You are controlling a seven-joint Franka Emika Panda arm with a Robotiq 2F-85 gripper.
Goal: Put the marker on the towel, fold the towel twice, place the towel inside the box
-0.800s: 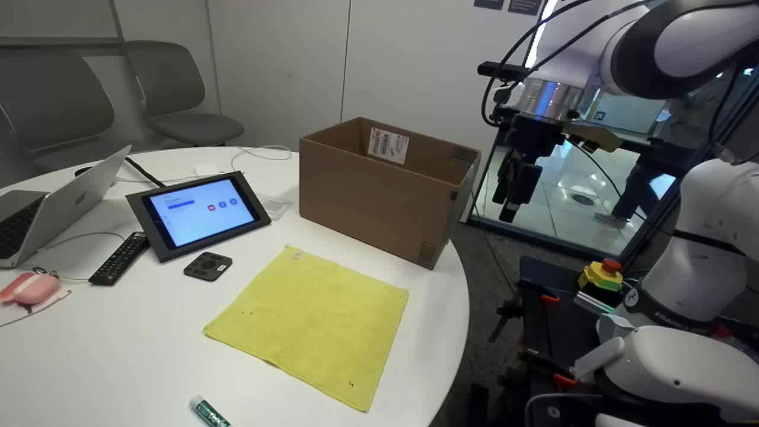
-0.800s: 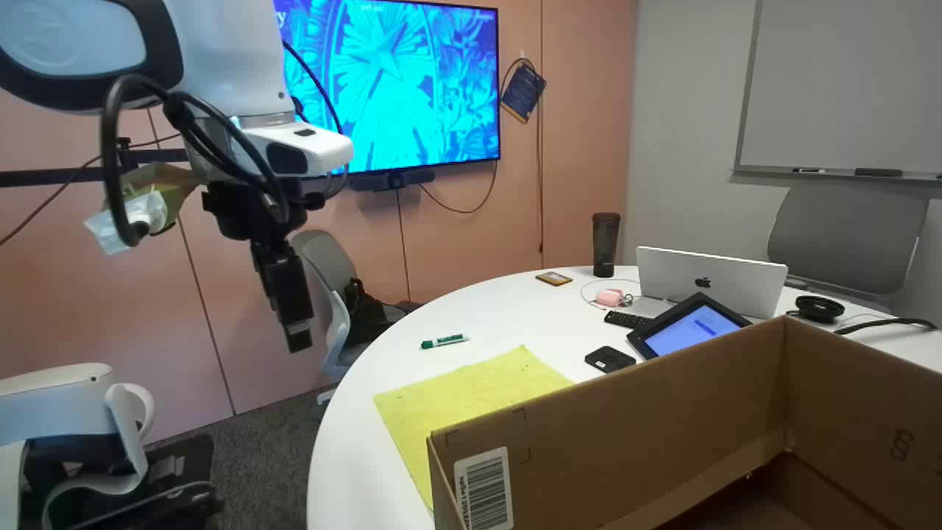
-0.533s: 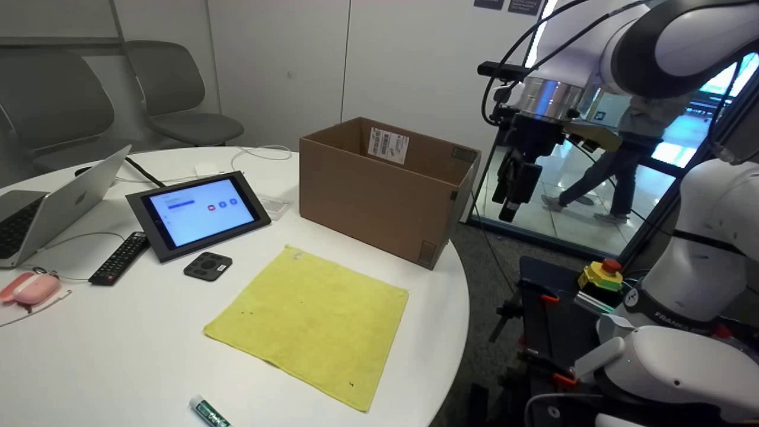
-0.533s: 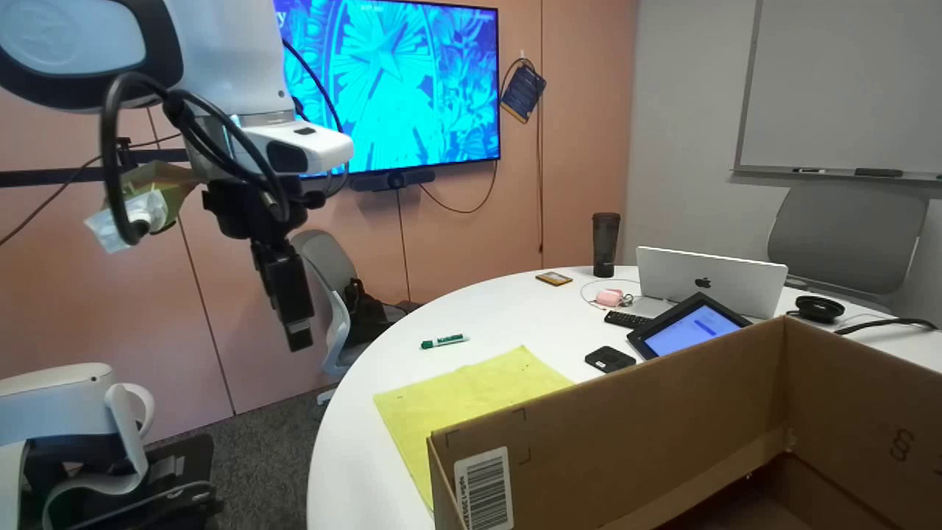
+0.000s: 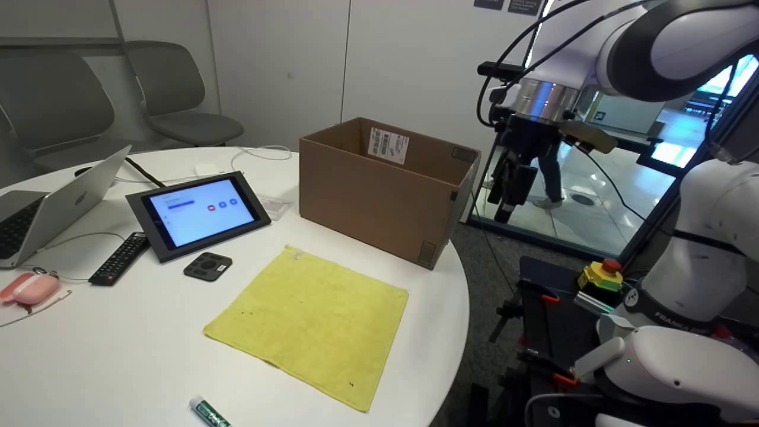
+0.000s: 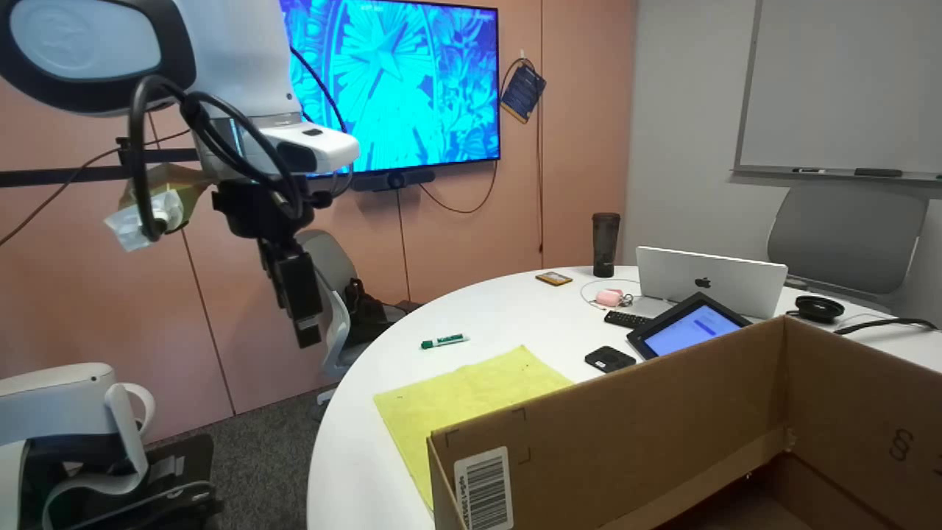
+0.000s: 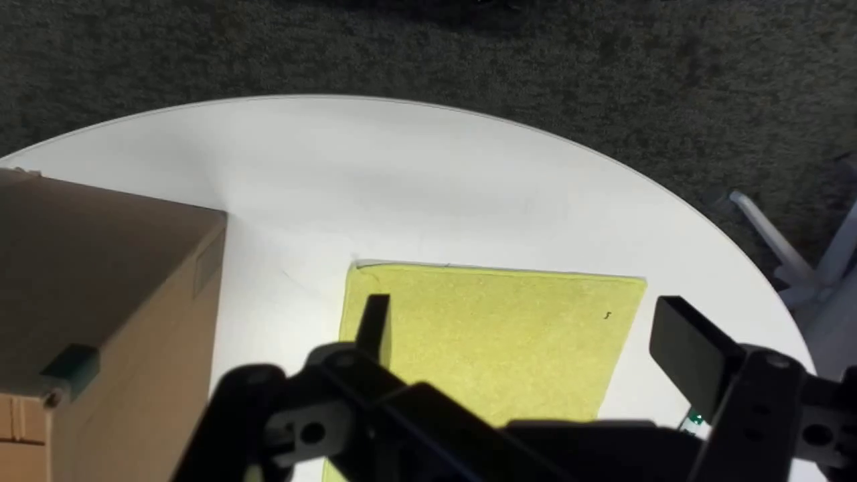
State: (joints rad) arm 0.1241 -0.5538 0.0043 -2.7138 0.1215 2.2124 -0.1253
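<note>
The yellow towel (image 5: 314, 326) lies flat and unfolded on the white round table; it also shows in an exterior view (image 6: 471, 386) and in the wrist view (image 7: 502, 348). The green and white marker (image 6: 444, 341) lies on the table beside the towel; it is cut by the frame edge in an exterior view (image 5: 210, 413) and mostly hidden behind a finger in the wrist view (image 7: 693, 420). The open brown cardboard box (image 5: 373, 204) stands beside the towel. My gripper (image 7: 525, 328) is open and empty, high above the table's edge; it also shows in both exterior views (image 5: 504, 213) (image 6: 309, 338).
A tablet stand (image 5: 201, 213), a black puck (image 5: 207, 266), a remote (image 5: 119, 258), a laptop (image 5: 65, 207) and a pink case (image 5: 32, 289) are on the table. A dark tumbler (image 6: 605, 245) stands at the back. The box walls (image 6: 625, 442) rise high.
My gripper has moved slightly toward the table, shifting a little left in an exterior view and right in an exterior view. The towel, marker and box have not moved. A person passes behind the glass.
</note>
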